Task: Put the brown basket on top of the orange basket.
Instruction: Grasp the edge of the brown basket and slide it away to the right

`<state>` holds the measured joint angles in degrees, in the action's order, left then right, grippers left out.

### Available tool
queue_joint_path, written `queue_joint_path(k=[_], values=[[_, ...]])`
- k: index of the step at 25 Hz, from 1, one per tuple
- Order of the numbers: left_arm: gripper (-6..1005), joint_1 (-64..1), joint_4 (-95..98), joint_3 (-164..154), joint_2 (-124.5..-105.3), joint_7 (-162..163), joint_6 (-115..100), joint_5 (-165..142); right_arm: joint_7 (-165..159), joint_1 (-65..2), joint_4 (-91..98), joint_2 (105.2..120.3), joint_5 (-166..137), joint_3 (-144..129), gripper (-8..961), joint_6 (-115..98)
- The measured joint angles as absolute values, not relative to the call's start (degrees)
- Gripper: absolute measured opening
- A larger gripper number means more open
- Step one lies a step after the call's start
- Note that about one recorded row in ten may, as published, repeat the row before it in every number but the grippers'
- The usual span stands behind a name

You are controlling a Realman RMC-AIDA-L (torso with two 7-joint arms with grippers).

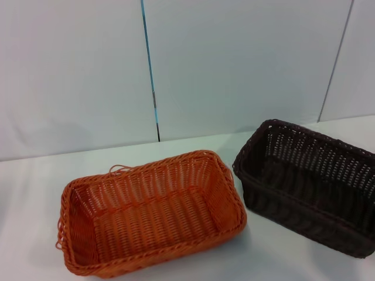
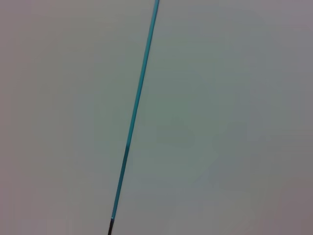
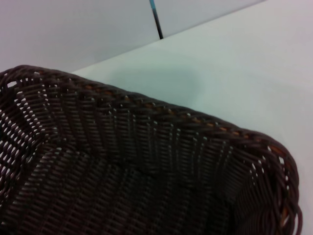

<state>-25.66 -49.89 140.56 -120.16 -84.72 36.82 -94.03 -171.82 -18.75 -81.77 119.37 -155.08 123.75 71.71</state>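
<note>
The orange basket sits on the white table at the front left of centre, open side up, with a loose strand at its far rim. The brown basket stands to its right, partly cut off by the picture's right edge. The two baskets are close but apart. The right wrist view looks down into the brown basket from just above its braided rim. No gripper shows in any view. The left wrist view shows only a pale wall.
The white table runs to a pale panelled wall behind the baskets. A blue seam line runs down the wall; it also shows in the left wrist view.
</note>
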Motion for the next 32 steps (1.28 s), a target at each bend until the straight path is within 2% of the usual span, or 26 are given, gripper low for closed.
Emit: queue_joint_path(k=[13, 23, 32], values=[[888, -25.7, -49.8, 140.5, -119.84, -84.7, 36.8, -93.7, -172.0, -17.1, -87.2, 119.56, -155.0, 125.4, 790, 76.8], [888, -25.7, -49.5, 140.5, -119.71, -85.3, 36.8, -93.6, -172.0, -16.0, -83.3, 119.51, -155.0, 125.8, 789, 74.0], [888, -25.9, -49.5, 140.5, -119.77, -85.3, 36.7, -93.7, -171.9, -17.7, -78.0, 119.27, -155.0, 125.3, 788, 69.3]])
